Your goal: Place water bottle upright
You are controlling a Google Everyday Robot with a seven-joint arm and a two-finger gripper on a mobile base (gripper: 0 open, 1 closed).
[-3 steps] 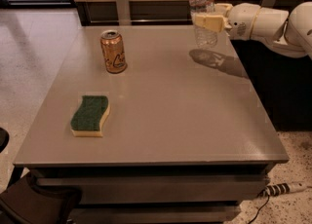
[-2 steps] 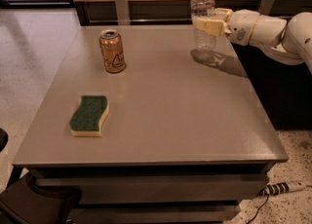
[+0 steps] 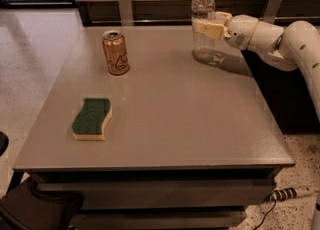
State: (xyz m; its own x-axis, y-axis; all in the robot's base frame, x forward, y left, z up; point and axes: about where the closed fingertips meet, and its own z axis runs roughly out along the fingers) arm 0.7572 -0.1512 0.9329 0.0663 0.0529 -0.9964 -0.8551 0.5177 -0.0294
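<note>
The water bottle (image 3: 203, 5) is clear with a white cap and stands upright at the table's far right, its base on or just above the grey tabletop (image 3: 170, 119). My gripper (image 3: 210, 24) reaches in from the right and is shut on the bottle's middle. One cream finger (image 3: 204, 28) crosses in front of the bottle and the other sits behind it. The white arm (image 3: 280, 41) runs off to the right edge.
An orange-gold drink can (image 3: 116, 52) stands upright at the far left of the table. A green-and-yellow sponge (image 3: 92, 118) lies near the front left. A wooden wall panel runs behind the table. A power strip (image 3: 291, 193) lies on the floor at lower right.
The gripper has carried the bottle slightly left and down, so its base has come to the tabletop. The can and sponge have not moved.
</note>
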